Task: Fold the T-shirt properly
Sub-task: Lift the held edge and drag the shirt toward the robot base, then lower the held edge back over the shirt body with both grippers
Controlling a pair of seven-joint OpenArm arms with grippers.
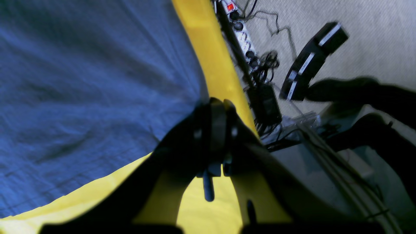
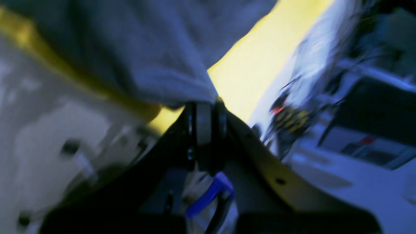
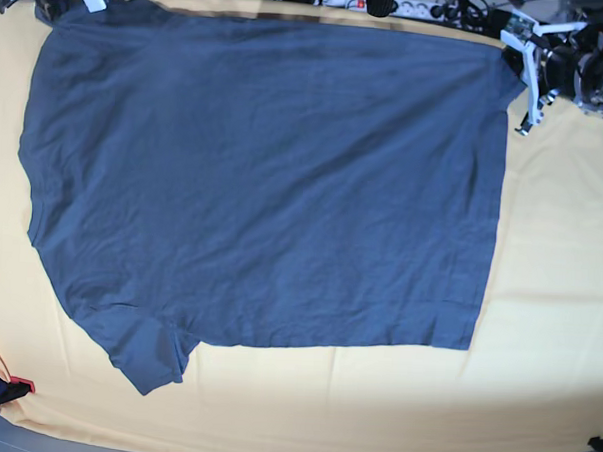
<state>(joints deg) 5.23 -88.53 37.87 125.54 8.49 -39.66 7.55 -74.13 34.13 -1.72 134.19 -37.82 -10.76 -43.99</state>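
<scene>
Both jaws pinch T-shirt [image 3: 263, 184] corners shut.

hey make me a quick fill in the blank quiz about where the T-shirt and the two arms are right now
1. The T-shirt lies spread on a ____ tablecloth.
2. The left end effector is ____ on the shirt's edge.
3. In the base view, both arms grip the shirt's ____ corners.
4. One sleeve points toward the base view's lower ____.

Missing words: yellow; shut; top; left
</scene>
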